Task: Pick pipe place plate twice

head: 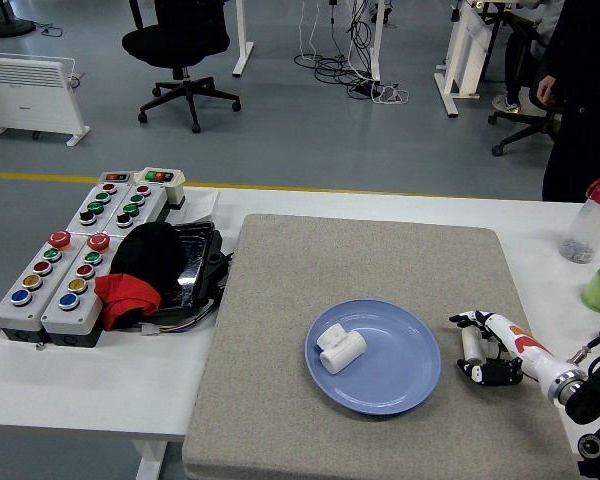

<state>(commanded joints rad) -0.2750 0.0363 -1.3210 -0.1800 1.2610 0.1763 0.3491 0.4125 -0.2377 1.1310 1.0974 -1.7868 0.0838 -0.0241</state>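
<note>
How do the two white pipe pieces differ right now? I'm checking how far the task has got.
The pipe fitting on the plate lies free on the blue plate; the second pipe sits on the grey mat, right of the plate, between the fingers of the right robot hand. The first looks branched; so does the second. Both are white.

We see a matt grey mat, rough like felt, on a smooth white table. Plate is glossy blue, looks like plastic. Pipe fitting on it: smooth white plastic. Right hand: glossy black and white shell. Button boxes: matt grey plastic, glossy caps. Black and red cloth is soft, matt. Bottle: clear plastic.
</note>
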